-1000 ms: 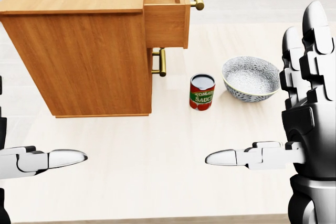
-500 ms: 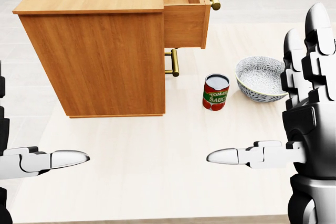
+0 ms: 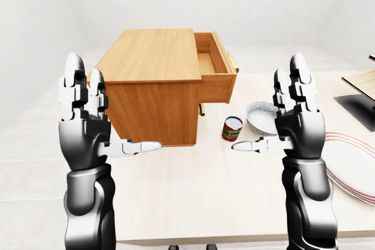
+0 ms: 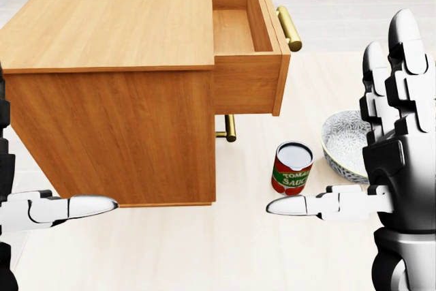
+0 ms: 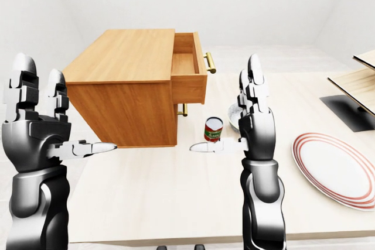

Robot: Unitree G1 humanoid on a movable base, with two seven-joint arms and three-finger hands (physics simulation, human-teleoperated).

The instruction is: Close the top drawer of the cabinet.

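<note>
Top drawer (image 4: 246, 66) pulled out — seemingly beyond raised fingers (image 4: 402, 52).

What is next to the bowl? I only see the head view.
Observer: A striped plate, on the table to the bowl's right.
Operator: Anything past it?
Observer: A dark stand with a wooden board, at the right edge.
Operator: Is my left robot hand open?
Observer: Yes, the left robot hand is raised with fingers spread, holding nothing.
</note>
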